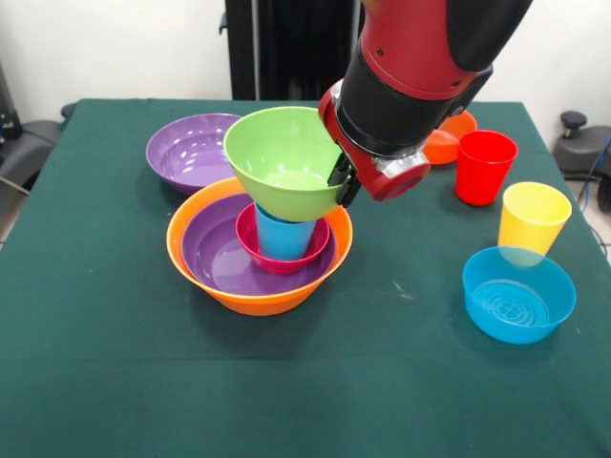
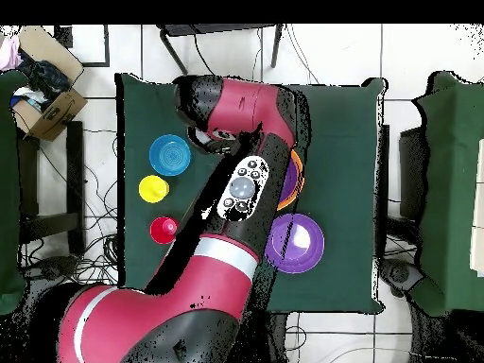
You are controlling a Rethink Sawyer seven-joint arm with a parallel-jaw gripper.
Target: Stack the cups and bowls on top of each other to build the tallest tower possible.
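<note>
Fingers (image 1: 342, 181) clamped on the lime green bowl (image 1: 284, 160) rim over the blue cup (image 1: 284, 235); glossy, light plastic—you should expect slip, keep rim grip.

The arm (image 1: 420, 57) is glossy red with black sections and a silver ring. Its top (image 2: 244, 189) carries a white, grey-buttoned panel.

- Front camera faces me across the green table (image 1: 115, 382), fairly close.
- Overhead camera looks straight down from high; both share the tabletop.
</note>
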